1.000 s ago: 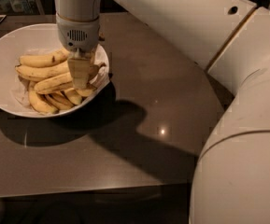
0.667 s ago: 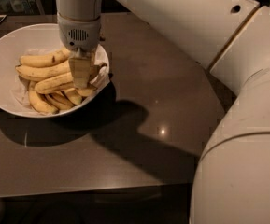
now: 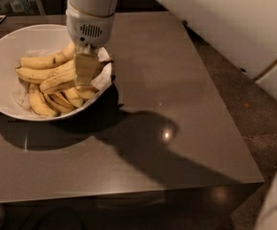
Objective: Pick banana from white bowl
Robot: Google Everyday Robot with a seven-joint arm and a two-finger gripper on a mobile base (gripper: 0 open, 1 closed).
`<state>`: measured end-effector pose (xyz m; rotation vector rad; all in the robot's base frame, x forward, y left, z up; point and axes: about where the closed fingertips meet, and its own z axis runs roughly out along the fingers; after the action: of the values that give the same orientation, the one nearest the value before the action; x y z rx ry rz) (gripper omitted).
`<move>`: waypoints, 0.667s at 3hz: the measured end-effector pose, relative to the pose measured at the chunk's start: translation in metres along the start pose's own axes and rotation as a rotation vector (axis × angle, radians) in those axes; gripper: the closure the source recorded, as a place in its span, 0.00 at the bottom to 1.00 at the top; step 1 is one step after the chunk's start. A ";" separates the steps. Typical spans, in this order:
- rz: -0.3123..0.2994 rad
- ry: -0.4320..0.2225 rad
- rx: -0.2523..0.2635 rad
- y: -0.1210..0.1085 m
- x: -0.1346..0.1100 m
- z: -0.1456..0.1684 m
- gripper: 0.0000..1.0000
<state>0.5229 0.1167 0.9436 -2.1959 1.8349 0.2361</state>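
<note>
- Banana (image 3: 42, 74) lies in the white bowl (image 3: 4, 47) at the desk's (image 3: 176, 104) far-left corner, with its long axis running left-right.
- My pincer (image 3: 87, 71) is down at its right end; it's closed.

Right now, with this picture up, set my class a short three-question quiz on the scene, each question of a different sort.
1. True or false: the gripper hangs clear of the white bowl.
2. The bowl holds: A one banana, B several bananas, C nothing.
3. What does the bowl stand on?
Key: 1 false, it is down among the bananas, toward the bowl's right in the picture; 2 B; 3 the dark table.
</note>
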 end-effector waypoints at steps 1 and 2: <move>-0.055 -0.117 0.045 0.013 0.003 -0.025 1.00; -0.087 -0.209 0.082 0.024 0.011 -0.040 1.00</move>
<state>0.4990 0.0904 0.9764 -2.1016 1.6058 0.3517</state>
